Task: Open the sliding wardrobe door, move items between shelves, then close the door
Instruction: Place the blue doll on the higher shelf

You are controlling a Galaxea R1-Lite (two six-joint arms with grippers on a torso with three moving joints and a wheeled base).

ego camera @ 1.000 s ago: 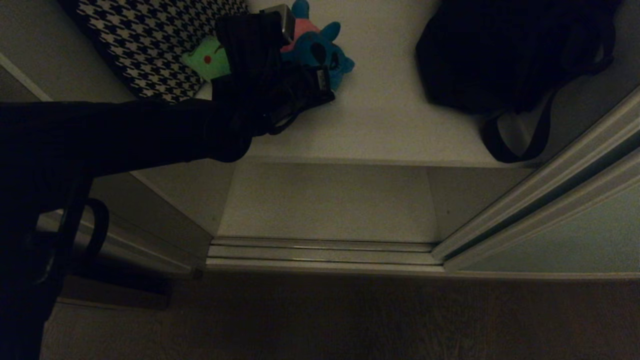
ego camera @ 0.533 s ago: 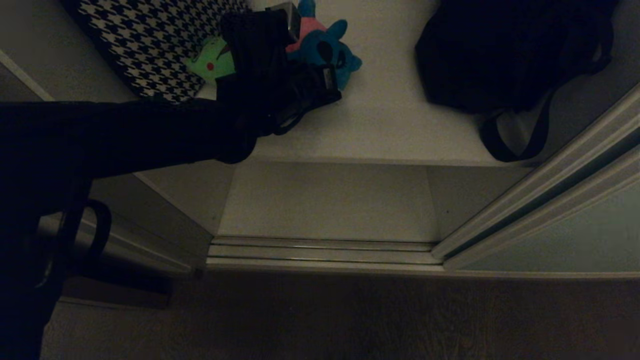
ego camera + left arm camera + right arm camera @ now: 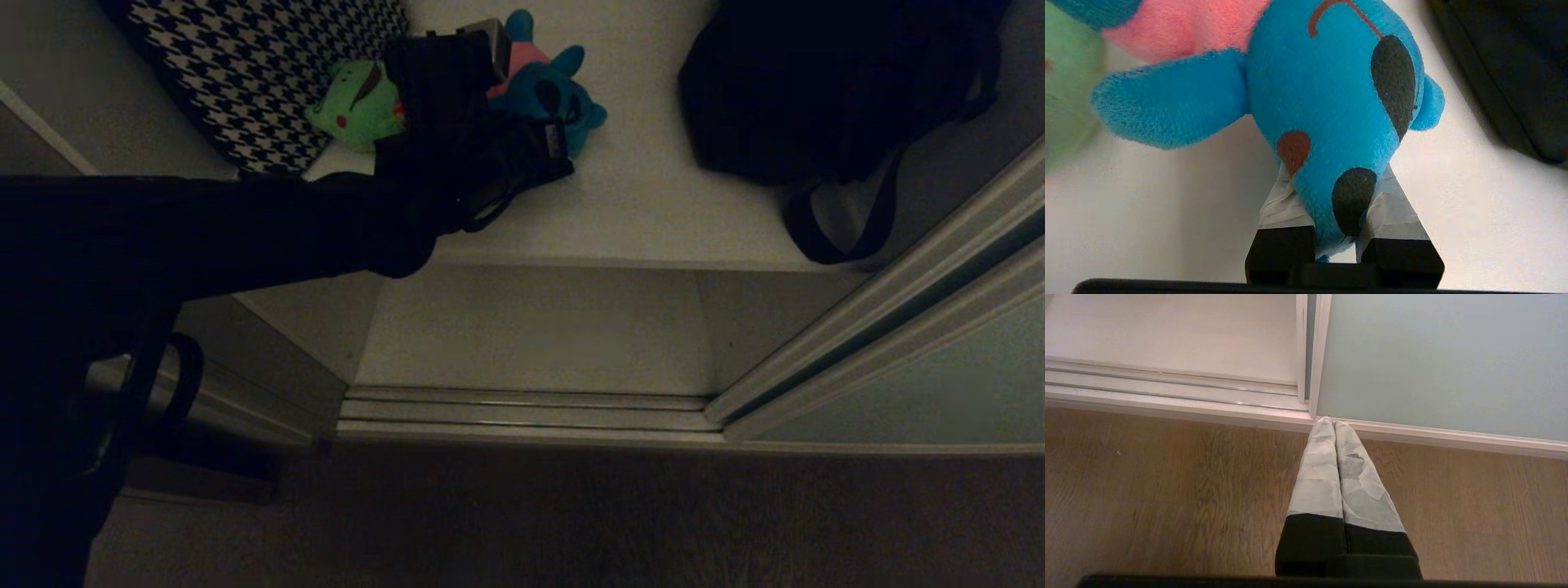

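Blue plush toy (image 3: 1327,102) with a pink-orange patch: being pinched at its lower end between the taped fingers (image 3: 1392,204) of the left gripper (image 3: 1337,204), filling the middle and top of the left wrist view. In the head view, sitting at top centre (image 3: 563,94), over the upper white shelf (image 3: 653,204), half hidden behind the dark left gripper (image 3: 498,90). Whether touching the shelf or hanging just above it: cannot tell.

Green plush toy (image 3: 359,102) with a red spot: lying just left of the gripper in the head view, touching the edge of the houndstooth cushion (image 3: 245,65) in the upper left of the frame; showing only as a pale green blur (image 3: 1065,94) at the left edge of the left wrist view.

Black strapped bag (image 3: 833,90): occupying the upper right of the head view on the same shelf, well apart from the toys, strap hanging over the front edge.

Lower shelf (image 3: 531,327): showing at the centre of the head view, with the door track (image 3: 522,412) below it and wooden floor (image 3: 571,523) along the bottom.

Sliding wardrobe door (image 3: 922,392): standing pushed aside at the lower right of the head view; filling the upper right of the right wrist view (image 3: 1437,359).

Right gripper (image 3: 1334,428): hanging over the floor (image 3: 1167,490) in the middle of the right wrist view, fingers pressed together on nothing, tips pointing at the door's bottom corner.
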